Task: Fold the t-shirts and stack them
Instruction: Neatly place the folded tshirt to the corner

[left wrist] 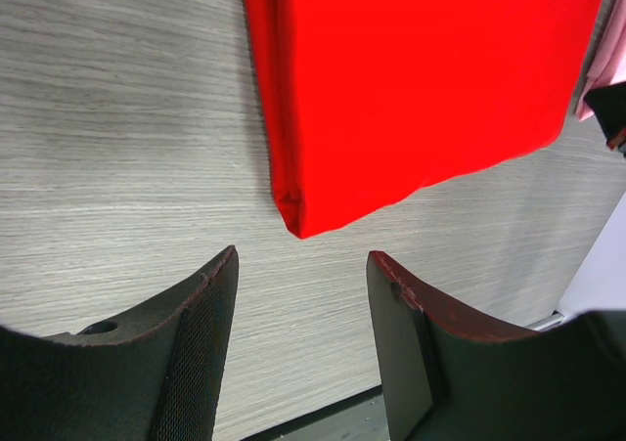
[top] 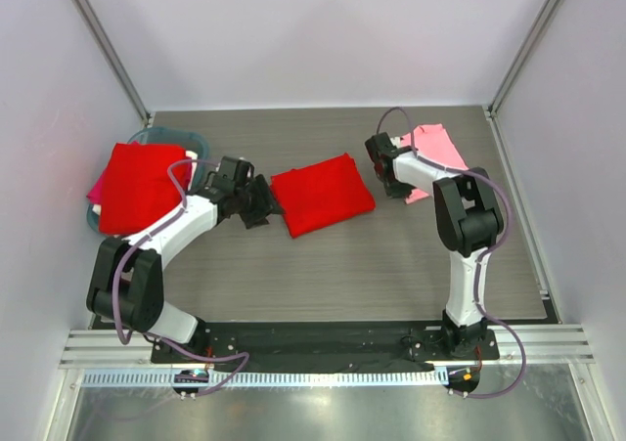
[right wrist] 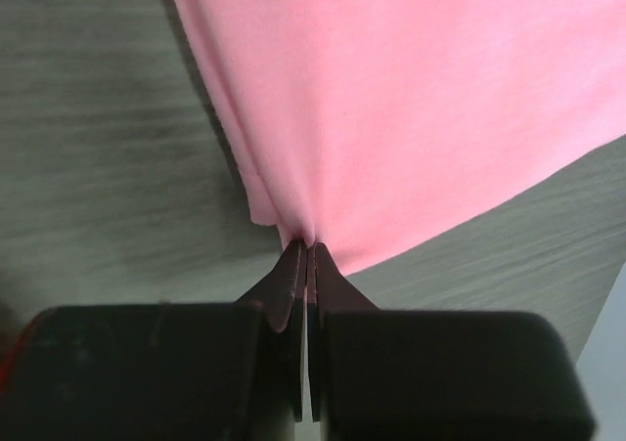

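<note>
- Two more tees lie well left of the folded red t-shirt (top: 323,195): a loose red t-shirt (top: 142,185) draped over the teal basin (top: 196,140), and a magenta t-shirt (top: 96,189) peeking out beneath it.
- Just left of the folded red t-shirt, the left gripper (left wrist: 303,265) has its jaws spread and empty. The cloth's near corner lies just ahead of the gap, untouched.
- To the right of the folded red t-shirt, the right gripper (right wrist: 308,250) is pinched closed on the edge of the pink t-shirt (top: 437,148), which lies flat further right.
- Stacking looks like the step in hand. The left fingers should slide low and take every layer at that corner so the fold does not spring open. The right should let go of the pink cloth.
- The overhead view gives the whole layout but hides the right jaws.
- The left wrist view shows the doubled fold edge and the open gap — the right wrist view shows the fabric puckering into the pinch.
</note>
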### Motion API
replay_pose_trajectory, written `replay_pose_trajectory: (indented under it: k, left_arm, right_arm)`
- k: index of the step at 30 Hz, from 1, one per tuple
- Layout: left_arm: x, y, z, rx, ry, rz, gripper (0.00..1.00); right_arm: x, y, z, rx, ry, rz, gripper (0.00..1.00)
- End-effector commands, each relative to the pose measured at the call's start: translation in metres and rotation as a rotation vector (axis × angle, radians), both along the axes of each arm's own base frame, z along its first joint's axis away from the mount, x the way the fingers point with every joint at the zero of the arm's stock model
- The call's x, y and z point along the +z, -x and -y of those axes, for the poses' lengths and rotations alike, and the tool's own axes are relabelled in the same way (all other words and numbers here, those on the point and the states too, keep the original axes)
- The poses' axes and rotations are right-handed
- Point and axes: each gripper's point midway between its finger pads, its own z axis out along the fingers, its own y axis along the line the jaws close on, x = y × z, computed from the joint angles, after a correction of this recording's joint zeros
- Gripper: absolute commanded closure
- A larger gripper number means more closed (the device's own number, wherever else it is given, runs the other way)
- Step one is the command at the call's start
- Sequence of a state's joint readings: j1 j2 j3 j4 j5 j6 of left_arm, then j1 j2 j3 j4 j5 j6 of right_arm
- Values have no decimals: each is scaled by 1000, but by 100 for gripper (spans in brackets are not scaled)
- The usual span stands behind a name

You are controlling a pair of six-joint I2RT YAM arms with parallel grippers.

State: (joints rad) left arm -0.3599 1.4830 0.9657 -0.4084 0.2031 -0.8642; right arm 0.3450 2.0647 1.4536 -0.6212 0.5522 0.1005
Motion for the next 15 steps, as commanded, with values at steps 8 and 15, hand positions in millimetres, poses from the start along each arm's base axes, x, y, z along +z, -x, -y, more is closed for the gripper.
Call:
replay_pose_trajectory:
  k: [8, 15]
  left_arm:
    - [3, 5, 0, 3, 33, 12, 42]
    - [9, -11, -7, 53, 25, 46, 41]
  right_arm:
    - [51, 40, -40, -46, -195, 118, 61]
    - [104, 19, -76, 19, -393, 221, 48]
